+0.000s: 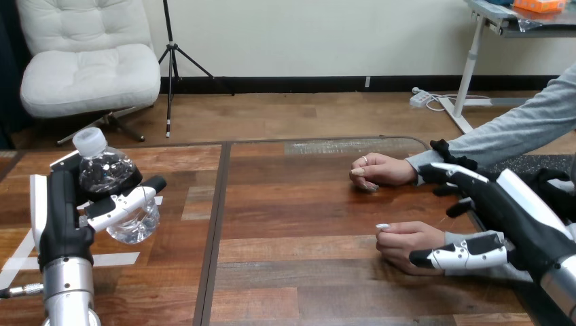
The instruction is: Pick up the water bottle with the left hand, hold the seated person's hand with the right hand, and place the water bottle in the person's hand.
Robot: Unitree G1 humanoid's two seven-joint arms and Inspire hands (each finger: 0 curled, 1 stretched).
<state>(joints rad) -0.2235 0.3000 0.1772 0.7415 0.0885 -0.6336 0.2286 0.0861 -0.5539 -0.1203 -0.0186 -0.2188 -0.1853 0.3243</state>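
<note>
One clear water bottle (109, 170), held off the table at about 9 o'clock in the head view, clasped in the left hand (60, 217). Tilts slightly, with the white cap (90, 141) toward 11 o'clock and the rounded base toward 5 o'clock; see-through, ribbed body, no label to be made out. Pinned between the thumb, curled across the front, and the fingers wrapped behind. Over at 4 o'clock, the right hand (516, 217), spread: fingers stretched toward 10 o'clock, thumb reaching toward 9 o'clock along the near side of a grey-sleeved wrist. Brackets that wrist without closing on it; thumb touching or just beside, cannot tell which. At the end of that wrist, the person's nearer hand (406, 246), loosely curled, resting on the wood. Beyond it at 12 o'clock, the person's farther hand (380, 171), also curled and resting, well apart from the bottle. Underneath, a wooden table (306, 217) of brown planks in mixed tones, split by a dark seam (216, 238) from 12 to 6 o'clock, with white tape (17, 261) stuck down at 8 o'clock beside the left forearm.
</note>
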